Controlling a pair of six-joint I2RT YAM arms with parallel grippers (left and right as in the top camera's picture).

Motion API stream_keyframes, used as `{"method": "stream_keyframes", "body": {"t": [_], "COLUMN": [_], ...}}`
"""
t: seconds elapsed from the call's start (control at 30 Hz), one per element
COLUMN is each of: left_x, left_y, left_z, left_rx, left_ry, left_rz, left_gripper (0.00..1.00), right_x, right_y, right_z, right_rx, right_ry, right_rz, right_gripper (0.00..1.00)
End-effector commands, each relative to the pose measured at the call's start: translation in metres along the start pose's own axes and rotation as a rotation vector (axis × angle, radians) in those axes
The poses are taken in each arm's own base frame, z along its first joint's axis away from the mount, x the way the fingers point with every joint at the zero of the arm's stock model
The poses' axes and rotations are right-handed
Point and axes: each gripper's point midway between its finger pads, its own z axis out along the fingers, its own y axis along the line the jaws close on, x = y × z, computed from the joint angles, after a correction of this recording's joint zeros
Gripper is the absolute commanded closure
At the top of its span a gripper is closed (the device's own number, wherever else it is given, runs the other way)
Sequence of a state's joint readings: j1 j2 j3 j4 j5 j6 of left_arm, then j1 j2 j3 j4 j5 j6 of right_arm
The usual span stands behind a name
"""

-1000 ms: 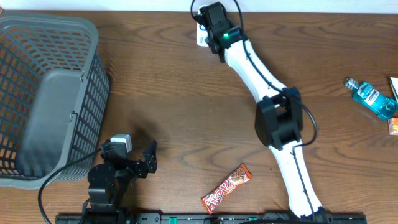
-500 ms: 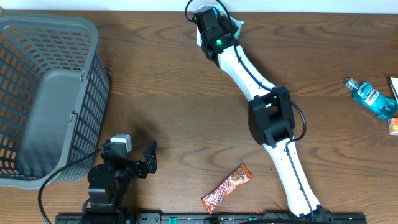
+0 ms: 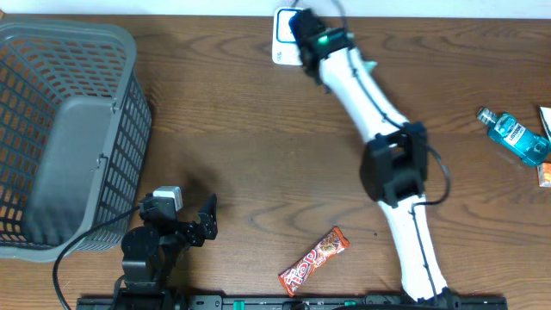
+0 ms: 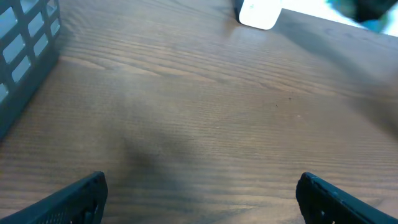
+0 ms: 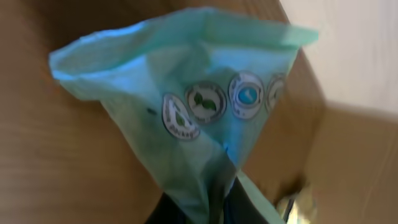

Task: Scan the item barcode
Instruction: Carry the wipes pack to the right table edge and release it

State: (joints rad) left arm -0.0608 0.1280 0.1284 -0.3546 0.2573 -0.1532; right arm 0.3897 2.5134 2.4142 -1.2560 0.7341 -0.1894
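Far across the table (image 3: 241,138), the right gripper (image 5: 214,202), clamped on a green packet (image 5: 186,106), hovers beside the white scanner (image 3: 281,41); the left gripper (image 4: 205,196) rests with its jaws spread wide near the basket (image 3: 60,129).

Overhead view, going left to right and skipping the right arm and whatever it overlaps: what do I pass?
Basket → left gripper → candy bar → mouthwash bottle.
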Motion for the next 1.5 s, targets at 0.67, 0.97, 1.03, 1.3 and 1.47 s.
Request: {"method": "stream_keyframes", "body": {"t": [0.67, 0.97, 1.03, 1.3, 1.47], "left_x": [0.005, 0.005, 0.005, 0.005, 0.005], "left_y": [0.000, 0.000, 0.000, 0.000, 0.000], "left_z": [0.001, 0.001, 0.001, 0.001, 0.001], "left_rx": [0.004, 0.004, 0.004, 0.004, 0.004], "left_ry": [0.016, 0.016, 0.016, 0.016, 0.015], "left_rz": [-0.003, -0.003, -0.003, -0.003, -0.003], "left_gripper": [0.04, 0.04, 0.04, 0.03, 0.03], "right_x": [0.242, 0.227, 0.213, 0.165, 0.160], "right_y": [-0.087, -0.102, -0.109, -0.151, -0.175], "right_z": [0.183, 0.170, 0.153, 0.028, -0.062], "right_rx": [-0.126, -0.321, -0.390, -0.589, -0.584], "right_ry": [0.634, 0.576, 0.540, 0.300, 0.122], "right_rz": [0.739, 0.884, 0.912, 0.976, 0.965], "right_gripper": [0.99, 0.34, 0.11, 0.01, 0.01]}}
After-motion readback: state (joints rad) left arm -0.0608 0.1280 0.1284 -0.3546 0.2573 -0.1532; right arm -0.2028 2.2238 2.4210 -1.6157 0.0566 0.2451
